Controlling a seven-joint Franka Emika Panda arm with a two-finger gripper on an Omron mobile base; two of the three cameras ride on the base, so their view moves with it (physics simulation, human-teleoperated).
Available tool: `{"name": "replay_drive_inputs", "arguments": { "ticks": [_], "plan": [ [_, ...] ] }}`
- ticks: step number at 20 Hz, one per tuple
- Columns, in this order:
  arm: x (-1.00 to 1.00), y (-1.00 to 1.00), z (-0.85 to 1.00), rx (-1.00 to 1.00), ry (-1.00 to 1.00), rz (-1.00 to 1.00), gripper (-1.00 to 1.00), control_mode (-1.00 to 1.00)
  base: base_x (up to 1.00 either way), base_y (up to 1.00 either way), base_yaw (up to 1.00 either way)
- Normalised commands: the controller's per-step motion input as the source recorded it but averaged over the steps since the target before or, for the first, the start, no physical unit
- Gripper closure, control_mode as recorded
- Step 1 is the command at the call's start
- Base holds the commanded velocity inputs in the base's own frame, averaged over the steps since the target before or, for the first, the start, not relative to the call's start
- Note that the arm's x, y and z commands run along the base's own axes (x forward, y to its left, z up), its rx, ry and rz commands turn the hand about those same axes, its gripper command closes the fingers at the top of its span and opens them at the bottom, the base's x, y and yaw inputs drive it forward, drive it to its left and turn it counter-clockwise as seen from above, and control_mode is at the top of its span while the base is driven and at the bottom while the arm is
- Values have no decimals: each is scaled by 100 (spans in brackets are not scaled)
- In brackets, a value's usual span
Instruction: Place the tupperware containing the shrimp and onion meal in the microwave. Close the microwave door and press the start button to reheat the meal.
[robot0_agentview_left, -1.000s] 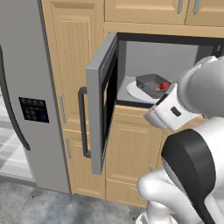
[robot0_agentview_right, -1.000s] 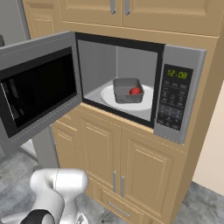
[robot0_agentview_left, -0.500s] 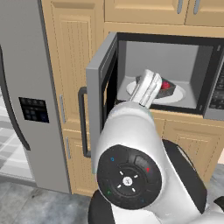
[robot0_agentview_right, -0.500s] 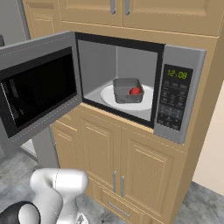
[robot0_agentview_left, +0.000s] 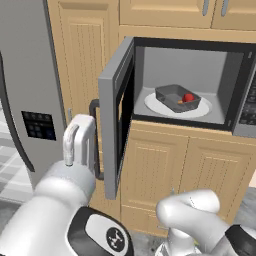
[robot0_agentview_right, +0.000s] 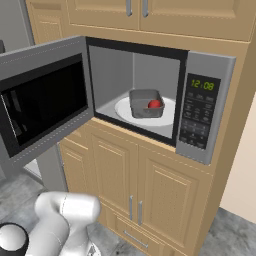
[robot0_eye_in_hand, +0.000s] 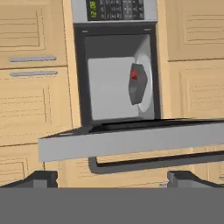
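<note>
The microwave (robot0_agentview_right: 209, 70) stands open, its door (robot0_agentview_left: 112, 125) swung out to the left. On the white turntable plate (robot0_agentview_left: 206, 108) inside sits the grey tupperware (robot0_agentview_left: 175, 95), holding the red onion (robot0_agentview_left: 188, 97) and the orange shrimp (robot0_agentview_left: 180, 102). The tub (robot0_agentview_right: 144, 101) rests free, touched by nothing. My hand's white body (robot0_agentview_left: 79, 140) hangs just left of the door's dark bar handle (robot0_agentview_left: 95, 150), on the door's outer side. In the rolled hand view my gripper (robot0_eye_in_hand: 114, 178) is open, fingertips wide apart, facing the door's edge (robot0_eye_in_hand: 131, 142) and handle (robot0_eye_in_hand: 153, 162).
The tall grey fridge (robot0_agentview_left: 25, 75) stands close on the left of the open door. The keypad strip (robot0_agentview_right: 197, 120) shows 12:08. Wooden cabinet doors (robot0_agentview_right: 150, 195) run below the microwave, more cabinets above. My arm's links fill the low foreground.
My arm has swung from in front of the microwave's cavity over to the left, and the hand is now beside the door's handle. Tub and door have not moved.
</note>
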Motion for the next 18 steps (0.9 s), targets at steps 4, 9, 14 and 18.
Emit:
{"name": "replay_drive_inputs", "arguments": {
  "ticks": [4,9,14,18],
  "plan": [
    [56,63,-16,-17,0,-8,-100,-100,0,0,0],
    [68,38,-9,-8,0,-11,-100,-100,0,0,0],
    [71,30,-12,-8,0,-12,-100,-100,0,0,0],
    [68,21,-10,-7,0,-15,-100,-100,0,0,0]
  ]
}}
